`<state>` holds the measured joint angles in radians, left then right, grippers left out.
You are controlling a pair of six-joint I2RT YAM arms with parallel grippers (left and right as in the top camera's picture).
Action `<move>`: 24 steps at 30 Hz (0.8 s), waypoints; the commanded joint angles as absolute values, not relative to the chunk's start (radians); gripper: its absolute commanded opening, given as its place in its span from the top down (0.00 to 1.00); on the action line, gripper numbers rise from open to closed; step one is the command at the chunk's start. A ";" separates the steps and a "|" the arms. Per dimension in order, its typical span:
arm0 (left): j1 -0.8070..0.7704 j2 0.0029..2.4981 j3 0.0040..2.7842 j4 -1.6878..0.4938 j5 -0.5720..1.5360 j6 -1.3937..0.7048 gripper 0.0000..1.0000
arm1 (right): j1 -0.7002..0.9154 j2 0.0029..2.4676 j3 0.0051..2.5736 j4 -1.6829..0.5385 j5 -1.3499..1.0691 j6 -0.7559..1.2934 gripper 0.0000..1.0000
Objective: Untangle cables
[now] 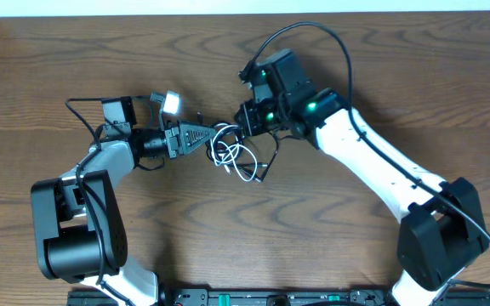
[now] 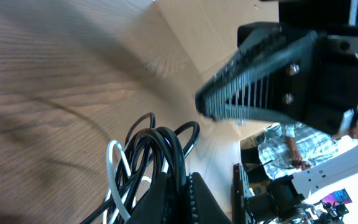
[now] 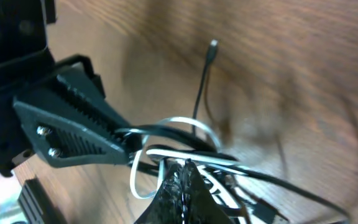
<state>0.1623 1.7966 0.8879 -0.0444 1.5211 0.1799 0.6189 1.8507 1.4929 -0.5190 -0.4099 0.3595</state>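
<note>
The left gripper [image 2: 182, 182] pinches loops of the black cable [image 2: 166, 140], its jaws almost together, and the white cable [image 2: 114, 163] curls just beside them. Facing it nearly tip to tip, the right gripper [image 3: 182, 167] clamps narrow on the white cable where it crosses black strands. One black end with a small plug sticks out free of the bundle. The tangle sits between the two grippers near the middle of the wooden table [image 1: 228, 246], and loose coils spill from it toward the arms' bases.
</note>
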 commanded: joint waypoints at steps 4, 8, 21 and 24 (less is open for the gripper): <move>0.165 1.777 0.893 -0.043 1.551 0.182 0.93 | 0.685 1.901 1.483 -0.527 -0.417 0.366 0.99; 0.165 1.777 0.893 -0.043 1.551 0.182 0.93 | 0.725 1.950 1.483 -0.527 -0.368 0.374 0.99; 0.165 1.777 0.893 -0.042 1.551 0.182 0.93 | 0.738 2.009 1.483 -0.523 -0.244 0.374 0.99; 0.165 1.777 0.893 -0.042 1.551 0.182 0.93 | 0.733 2.014 1.483 -0.506 -0.242 0.374 0.99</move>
<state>0.1623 1.7966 0.8879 -0.0441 1.5204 0.1802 0.7403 2.0048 1.4872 -0.5156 -0.2790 0.3641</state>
